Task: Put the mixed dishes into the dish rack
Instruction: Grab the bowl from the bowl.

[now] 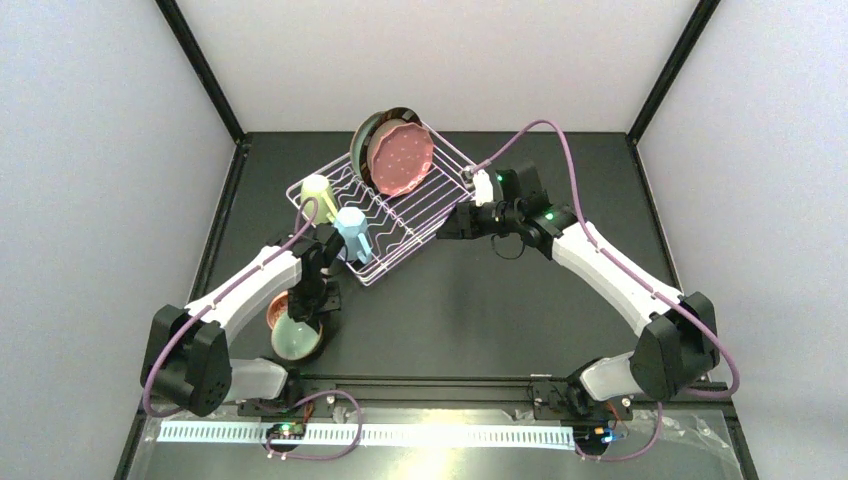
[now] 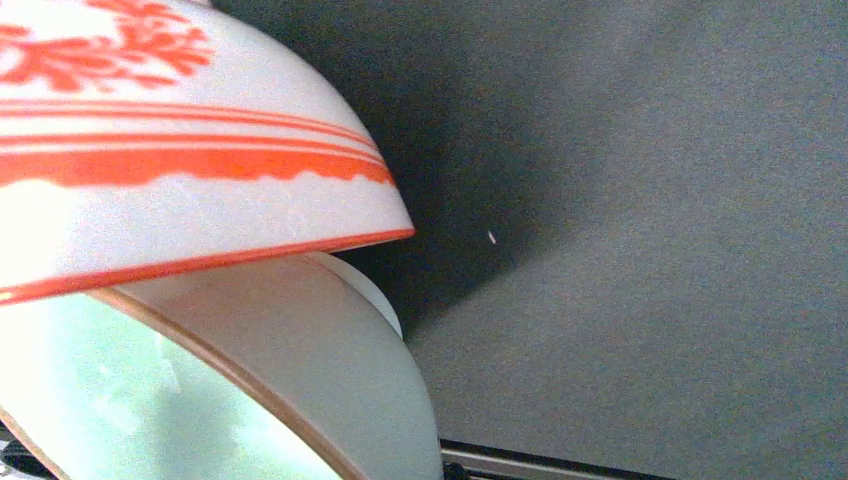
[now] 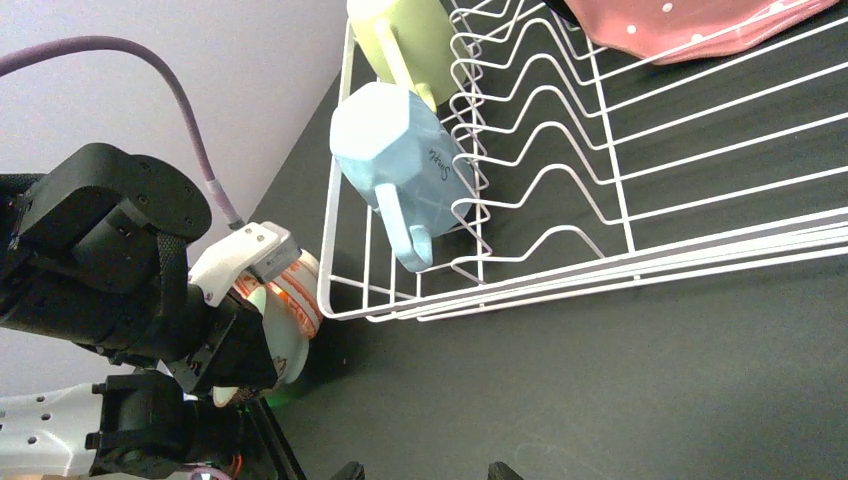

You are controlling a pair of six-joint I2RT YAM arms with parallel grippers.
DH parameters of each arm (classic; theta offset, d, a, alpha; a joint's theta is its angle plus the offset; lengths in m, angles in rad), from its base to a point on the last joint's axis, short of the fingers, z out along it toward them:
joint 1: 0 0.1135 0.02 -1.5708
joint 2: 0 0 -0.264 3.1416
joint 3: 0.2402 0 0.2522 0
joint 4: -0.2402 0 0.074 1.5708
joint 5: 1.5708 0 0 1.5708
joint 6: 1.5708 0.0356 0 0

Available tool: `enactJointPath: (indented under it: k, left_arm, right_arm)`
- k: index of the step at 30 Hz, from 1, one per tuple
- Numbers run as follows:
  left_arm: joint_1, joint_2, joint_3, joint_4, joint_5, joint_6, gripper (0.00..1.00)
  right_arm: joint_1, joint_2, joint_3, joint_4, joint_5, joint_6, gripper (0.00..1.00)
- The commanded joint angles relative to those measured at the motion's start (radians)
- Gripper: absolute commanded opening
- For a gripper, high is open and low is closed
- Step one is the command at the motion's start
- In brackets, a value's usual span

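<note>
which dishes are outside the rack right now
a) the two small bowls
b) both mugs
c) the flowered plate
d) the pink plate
A: the mint bowl and the red-patterned bowl are beside the left arm, off the white wire dish rack. The pale green mug, light blue mug, pink speckled plate and mint-green plate are all in the rack.

Black table (image 1: 500, 310) bears the white wire dish rack (image 1: 420, 235); 2 bowls (image 1: 297, 338) sit near-left.
</note>
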Motion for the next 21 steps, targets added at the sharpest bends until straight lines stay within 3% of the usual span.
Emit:
enactJointPath:
  k: [1, 21]
  left_arm:
    - [-0.007, -0.006, 0.031, -0.042, -0.021, -0.012, 0.01]
    - [-0.037, -0.009, 0.191, -0.151, -0.068, -0.039, 0.01]
  right_arm:
    - [-0.004, -0.023, 0.009, -0.012, 0.016, 0.003, 0.7]
    - [-0.004, -0.061, -0.007, -0.025, 0.018, 0.001, 0.7]
